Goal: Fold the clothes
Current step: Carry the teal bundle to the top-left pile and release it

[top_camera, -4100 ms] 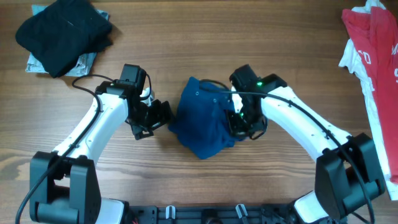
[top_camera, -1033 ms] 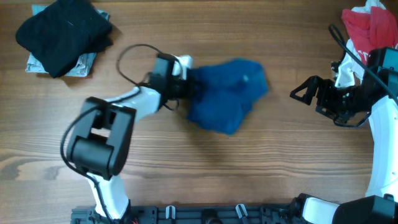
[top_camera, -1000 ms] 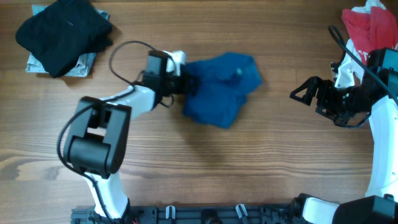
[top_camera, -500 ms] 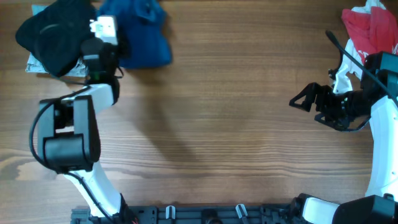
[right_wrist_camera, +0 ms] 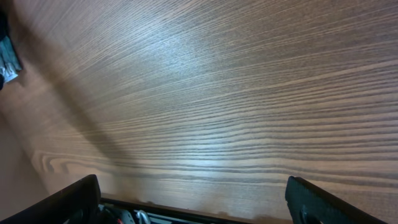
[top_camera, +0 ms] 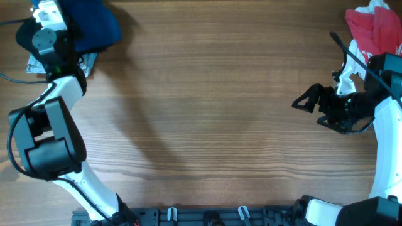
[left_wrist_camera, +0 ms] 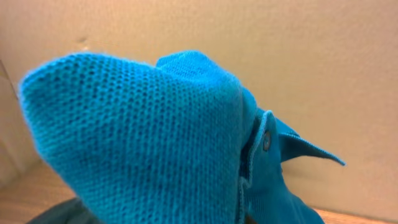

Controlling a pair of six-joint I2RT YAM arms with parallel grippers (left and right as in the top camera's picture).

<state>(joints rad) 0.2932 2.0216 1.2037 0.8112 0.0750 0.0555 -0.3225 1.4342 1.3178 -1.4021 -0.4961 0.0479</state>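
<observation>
pale wood-grain counter, a soft shadow slanting from its far left corner toward the near edge; black rail along that edge; plain beige wall beyond.

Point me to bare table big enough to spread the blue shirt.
The whole middle of the table is bare wood, from the left arm across to the open right gripper. It is crowded in the far left corner, where the blue shirt hangs from the left gripper over the black garment, and in the far right corner, with the red-and-white garment.
</observation>
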